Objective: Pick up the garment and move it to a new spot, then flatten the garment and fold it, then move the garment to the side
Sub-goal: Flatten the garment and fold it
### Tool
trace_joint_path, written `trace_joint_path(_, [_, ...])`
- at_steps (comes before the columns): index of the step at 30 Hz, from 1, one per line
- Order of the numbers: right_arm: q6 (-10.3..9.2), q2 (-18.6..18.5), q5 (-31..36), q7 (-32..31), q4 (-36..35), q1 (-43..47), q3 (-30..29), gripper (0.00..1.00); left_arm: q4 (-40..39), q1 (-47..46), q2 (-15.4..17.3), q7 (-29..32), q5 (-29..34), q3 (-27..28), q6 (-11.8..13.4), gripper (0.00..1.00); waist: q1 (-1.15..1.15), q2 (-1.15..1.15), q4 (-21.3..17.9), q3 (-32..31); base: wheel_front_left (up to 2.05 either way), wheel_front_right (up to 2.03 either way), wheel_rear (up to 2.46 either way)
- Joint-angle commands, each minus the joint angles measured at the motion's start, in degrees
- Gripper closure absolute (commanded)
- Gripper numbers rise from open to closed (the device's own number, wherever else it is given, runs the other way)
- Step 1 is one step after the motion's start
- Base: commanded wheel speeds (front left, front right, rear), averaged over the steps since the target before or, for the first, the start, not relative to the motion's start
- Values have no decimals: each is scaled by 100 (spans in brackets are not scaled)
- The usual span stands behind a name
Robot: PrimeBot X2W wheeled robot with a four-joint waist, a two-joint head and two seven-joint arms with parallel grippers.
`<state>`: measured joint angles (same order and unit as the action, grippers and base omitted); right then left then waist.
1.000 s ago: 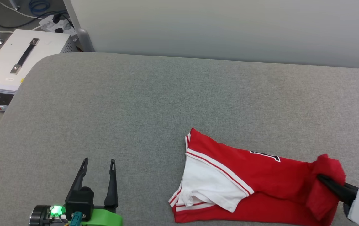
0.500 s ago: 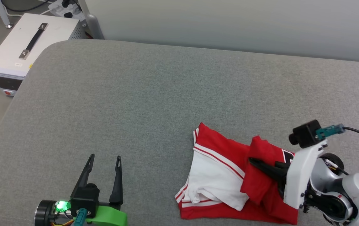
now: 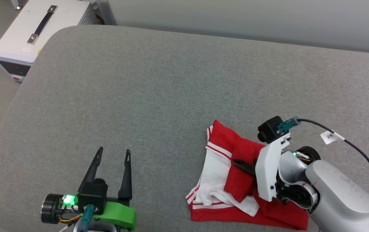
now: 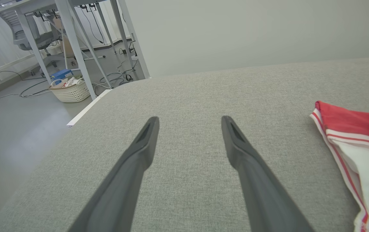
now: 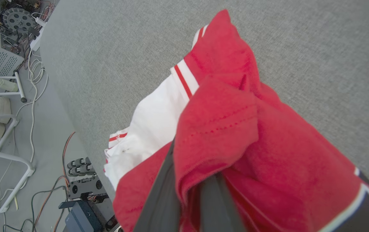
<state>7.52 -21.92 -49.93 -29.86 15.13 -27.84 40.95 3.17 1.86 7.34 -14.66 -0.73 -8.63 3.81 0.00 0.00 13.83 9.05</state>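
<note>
Pinching a fold of red cloth, the right hand (image 3: 239, 163) was clamped on the garment (image 3: 237, 182), a red T-shirt with a white sleeve and striped trim. The shirt lay bunched on the grey padded bench (image 3: 158, 90), at about five o'clock as seen from the robot's head. The gripped red edge stood raised and doubled over toward nine o'clock, partly covering the white sleeve. From the right wrist, the cloth draped over both dark fingers and hid their tips. The hold looked meant to carry one end of the shirt across the rest, so this was probably a folding pass. The lower layers were rumpled rather than flat, which could leave the fold untidy. The left hand (image 3: 114, 150) sat at seven o'clock, well above bare bench, its two fingers spread wide and holding nothing. It pointed toward twelve o'clock, well apart from the shirt. It seemed parked there to stay out of the way of the cloth.
</note>
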Motion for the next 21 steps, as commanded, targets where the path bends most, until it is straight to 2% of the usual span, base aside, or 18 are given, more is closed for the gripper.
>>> trace_joint_path(1, [-3, 56, 80, 77, 144, -132, 140, 100, 8, -103, -28, -34, 48, -5, 27, 0, 0, 0, 40, 44, 0, 0, 0])
trace_joint_path(8, [-3, 225, 139, 534, 823, -297, 580, 100, -31, -109, -42, -34, 4, 1, 28, 0, 0, 0, 11, 64, 0, 0, 0])
trace_joint_path(9, [-3, 219, 126, 571, 850, -307, 631, 90, -39, -100, -33, -34, 5, 3, 21, 0, 0, 0, -4, 52, 0, 0, 0])
trace_joint_path(10, [-3, 202, 80, 625, 853, -310, 667, 50, -39, -91, -25, -34, 7, 2, 14, 0, 0, 0, -17, 32, 0, 0, 0])
trace_joint_path(11, [-3, 182, 19, 684, 828, -302, 675, 3, -35, -84, -18, -34, 8, 0, 6, 0, 0, 0, -30, 4, 0, 0, 0])
trace_joint_path(12, [-3, 135, -22, 803, 778, -300, 659, 0, -39, -78, -8, -34, 8, 0, -5, 0, 0, 0, -47, -25, 0, 0, 0])
trace_joint_path(18, [-3, -306, 7, 1517, 215, -133, 486, 0, -55, 49, 44, -34, -19, 87, 1, 0, 0, 0, -226, -251, 0, 0, 0])
trace_joint_path(21, [-3, -541, 98, 1954, -78, 48, 165, 0, -73, 145, 64, -34, -25, 121, -1, 0, 0, 0, -353, -368, 0, 0, 0])
